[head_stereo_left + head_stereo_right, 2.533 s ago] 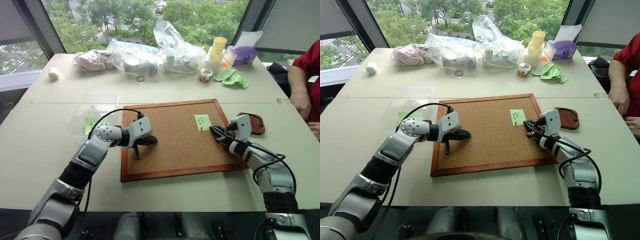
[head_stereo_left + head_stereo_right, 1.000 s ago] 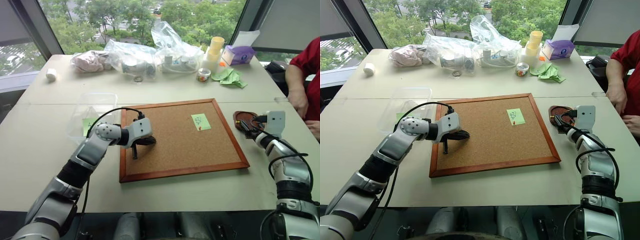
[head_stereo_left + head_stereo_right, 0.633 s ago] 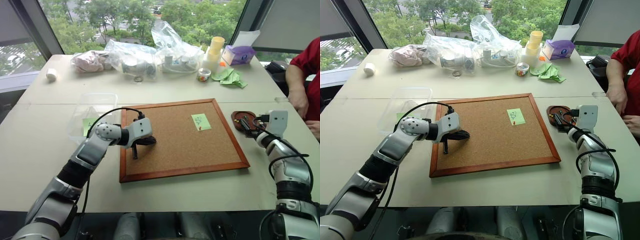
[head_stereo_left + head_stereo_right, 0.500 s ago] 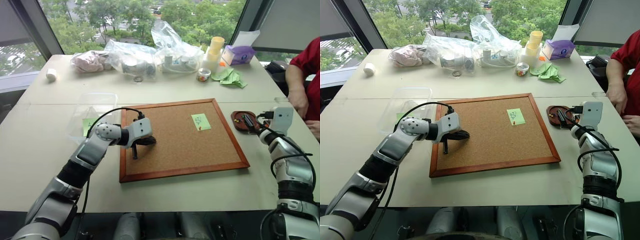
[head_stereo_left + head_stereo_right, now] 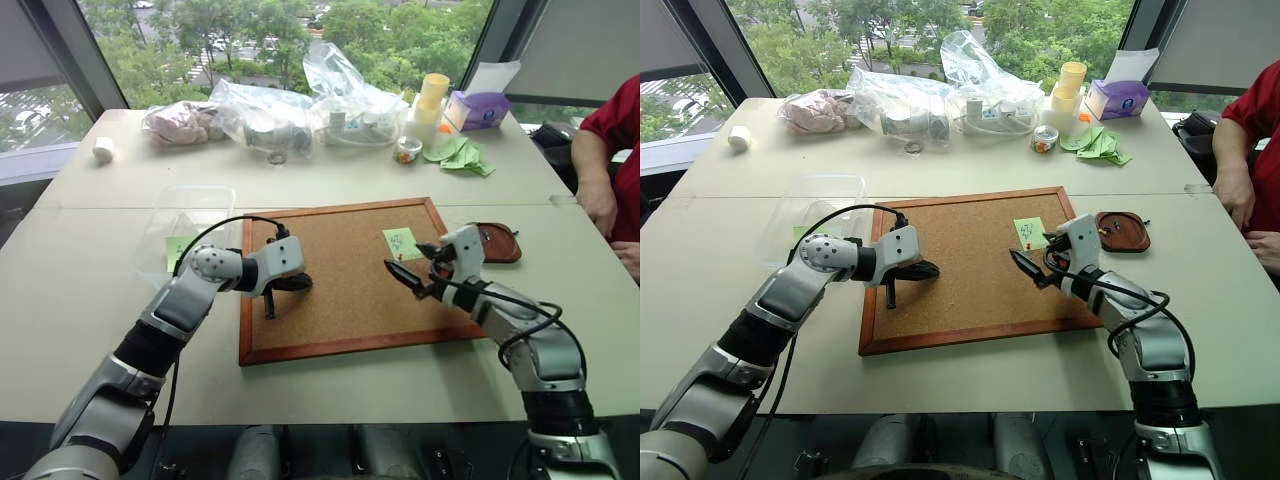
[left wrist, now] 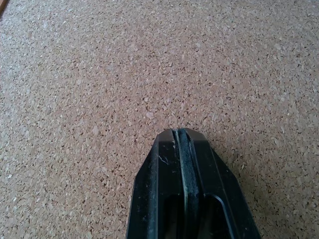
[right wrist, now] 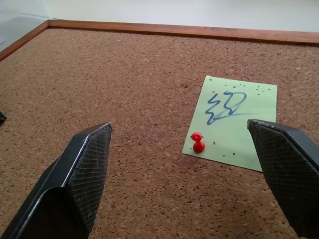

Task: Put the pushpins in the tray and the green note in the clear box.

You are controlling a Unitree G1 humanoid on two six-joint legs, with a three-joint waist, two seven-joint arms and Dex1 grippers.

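Clear box (image 5: 190, 225) at 9 o'clock already holds one green slip. Left hand (image 5: 292, 284), pressed together, rests on the corkboard (image 5: 350, 300). Right hand (image 7: 189, 164), spread, faces the green note (image 7: 232, 119), pinned by one red pushpin (image 7: 198, 143). Tray (image 5: 1122, 230) sits at 3 o'clock on the counter (image 5: 100, 290).

The clear box (image 5: 186, 226) is partly hidden behind the left arm; small pins inside the tray (image 5: 1123, 231) are too small to tell.
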